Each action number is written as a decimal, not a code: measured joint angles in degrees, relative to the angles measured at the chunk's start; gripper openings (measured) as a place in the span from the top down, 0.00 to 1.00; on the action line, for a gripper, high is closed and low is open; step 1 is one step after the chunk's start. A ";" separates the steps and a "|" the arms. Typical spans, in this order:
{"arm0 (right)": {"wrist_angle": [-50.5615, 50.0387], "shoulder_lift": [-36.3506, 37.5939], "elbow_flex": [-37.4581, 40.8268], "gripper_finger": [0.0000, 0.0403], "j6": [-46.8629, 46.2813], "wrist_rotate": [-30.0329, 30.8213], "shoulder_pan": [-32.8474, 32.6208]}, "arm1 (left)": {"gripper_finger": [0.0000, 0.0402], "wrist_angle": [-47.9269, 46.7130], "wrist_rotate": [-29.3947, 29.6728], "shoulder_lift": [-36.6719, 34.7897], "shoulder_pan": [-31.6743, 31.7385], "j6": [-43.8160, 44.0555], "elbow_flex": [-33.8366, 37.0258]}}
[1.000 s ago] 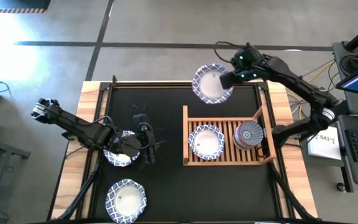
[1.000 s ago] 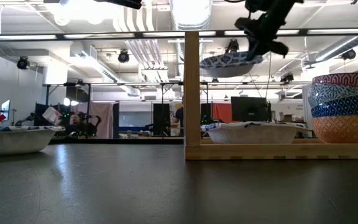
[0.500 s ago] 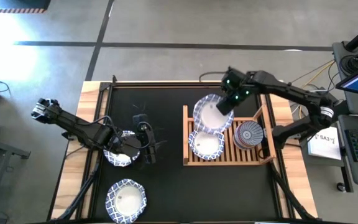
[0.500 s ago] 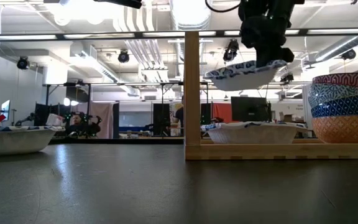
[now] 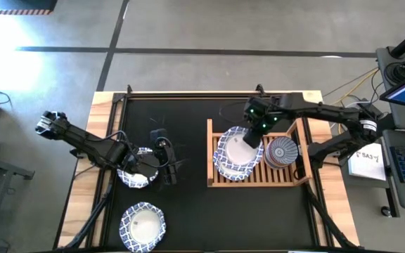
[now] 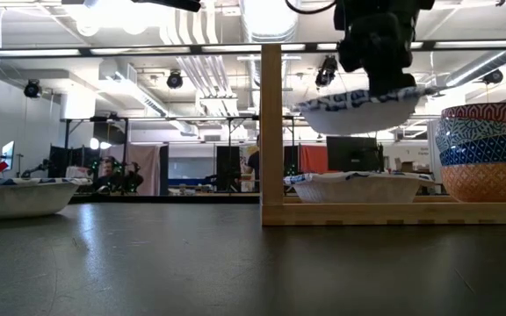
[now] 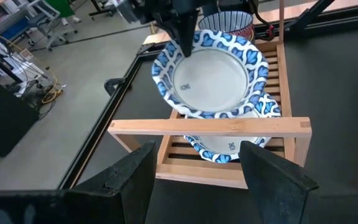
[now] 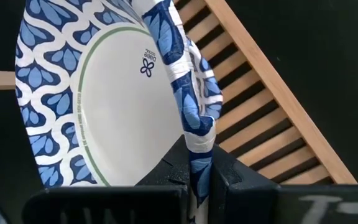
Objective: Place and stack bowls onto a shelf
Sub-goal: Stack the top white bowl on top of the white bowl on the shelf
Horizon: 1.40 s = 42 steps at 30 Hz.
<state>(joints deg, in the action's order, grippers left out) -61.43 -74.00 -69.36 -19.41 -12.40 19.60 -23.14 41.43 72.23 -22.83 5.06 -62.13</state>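
Four large blue-and-white bowls show: two on the worktop, one on the shelf, and one held bowl in the air just above it. One stack of small bowls stands beside. The right hand is closed on the held bowl's rim. The left hand is open near a worktop bowl.

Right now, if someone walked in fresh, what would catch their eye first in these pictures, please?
First, the blue-and-white bowl pinched by its rim in the right gripper, hanging in the air above another patterned bowl that sits on the wooden shelf. Beside it on the shelf's right end stands a colourful stack of smaller bowls. The left gripper waits over the mat beside a bowl there.
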 joint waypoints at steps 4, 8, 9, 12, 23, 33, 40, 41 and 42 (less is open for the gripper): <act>2.85 -0.02 2.26 0.98 -0.31 -0.51 -0.57 | 0.47 -0.02 0.00 0.00 0.00 0.01 0.00; 7.19 0.00 5.61 0.98 -0.55 -4.26 -0.88 | 0.47 -0.04 0.00 0.00 0.00 0.02 0.00; 8.40 0.00 6.74 0.98 -0.61 -4.43 -0.99 | 0.47 -0.04 0.00 0.00 0.00 0.02 0.00; 10.96 0.00 10.04 0.98 -0.78 -4.48 -0.99 | 0.47 -0.06 -0.02 0.00 0.00 0.02 0.00; 21.05 -0.23 16.25 0.98 -0.56 -4.27 -0.99 | 0.47 -0.11 -0.02 0.00 0.00 0.01 0.00; 22.68 -4.69 16.39 0.98 -0.54 -4.57 -1.39 | 0.47 -0.12 -0.02 0.00 0.00 0.02 0.00; 24.13 -8.32 14.73 0.88 0.61 -4.57 -1.60 | 0.47 -0.34 -0.02 0.00 0.00 0.02 0.00; 23.92 -8.42 14.03 0.85 0.97 -4.57 -1.60 | 0.47 -0.45 -0.02 0.00 0.00 0.02 0.00; 23.59 -8.48 13.24 0.83 1.28 -4.55 -1.60 | 0.47 -0.54 -0.02 0.00 0.00 0.02 0.00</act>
<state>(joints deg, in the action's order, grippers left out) -37.85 -82.48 -56.12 -18.13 -16.95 18.00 -23.68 41.41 72.23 -22.83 5.08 -62.13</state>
